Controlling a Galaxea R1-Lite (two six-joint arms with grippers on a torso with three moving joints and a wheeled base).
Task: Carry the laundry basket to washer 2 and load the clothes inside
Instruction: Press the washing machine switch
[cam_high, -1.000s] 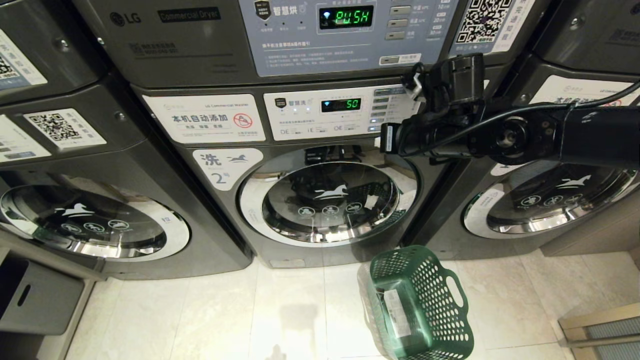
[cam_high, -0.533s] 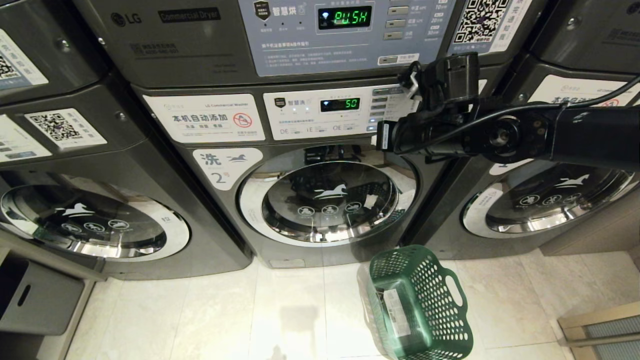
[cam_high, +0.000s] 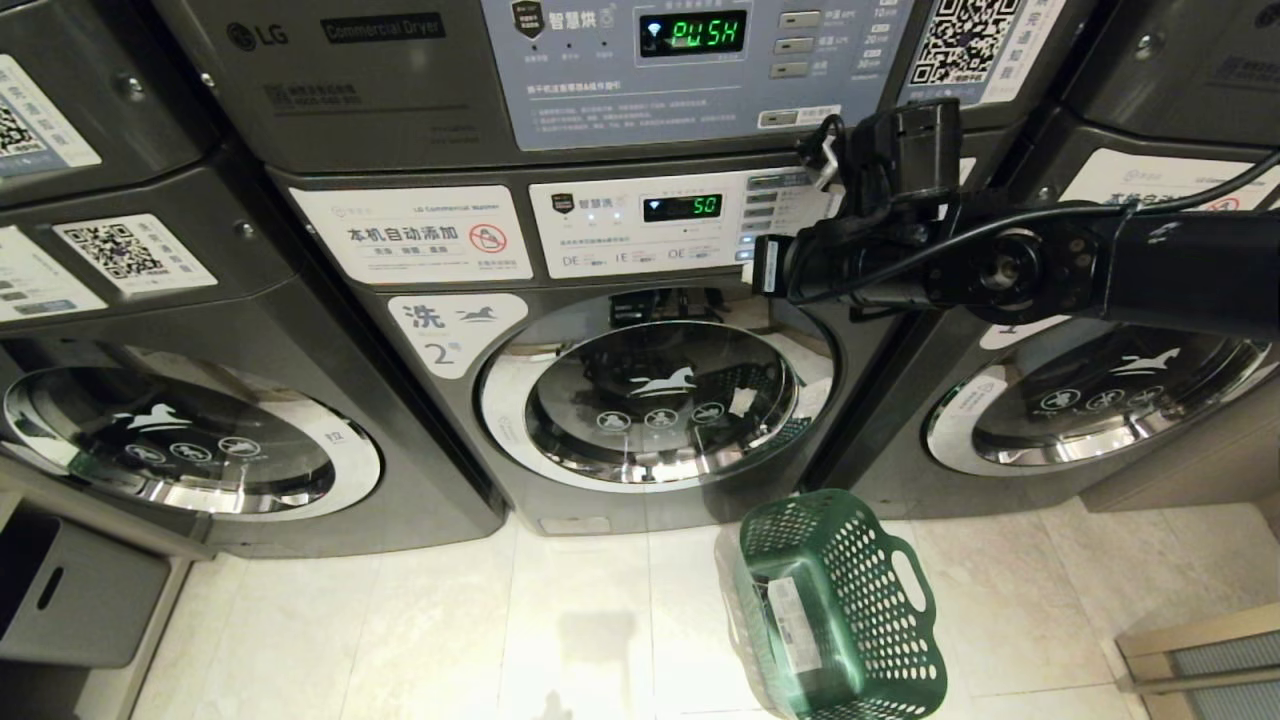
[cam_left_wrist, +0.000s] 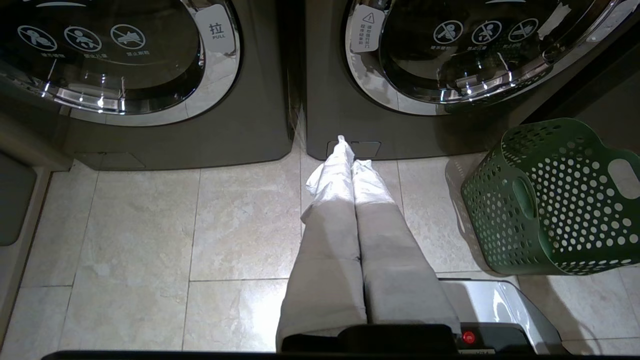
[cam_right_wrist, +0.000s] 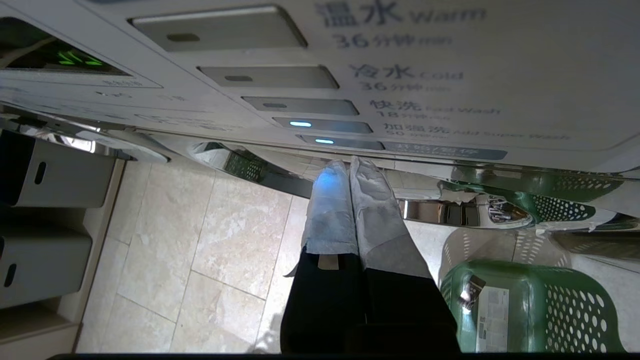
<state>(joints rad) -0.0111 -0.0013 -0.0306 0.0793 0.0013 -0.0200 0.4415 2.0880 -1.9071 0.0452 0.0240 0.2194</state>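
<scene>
Right gripper (cam_right_wrist: 350, 167), its cloth-wrapped fingers pressed together on nothing, sits at the lit button column in the upper right of the head frame, on dark grey, chrome-ringed washer 2 (cam_high: 655, 400), while the green perforated plastic laundry basket (cam_high: 840, 610) stands upright on the floor, lower right.

You're in a self-service laundromat: a row of commercial front-loading washers (cam_high: 640, 400) with stacked dryers (cam_high: 560, 70) above, QR payment stickers (cam_high: 965, 40), and pale tiled floor (cam_high: 450, 630).
</scene>
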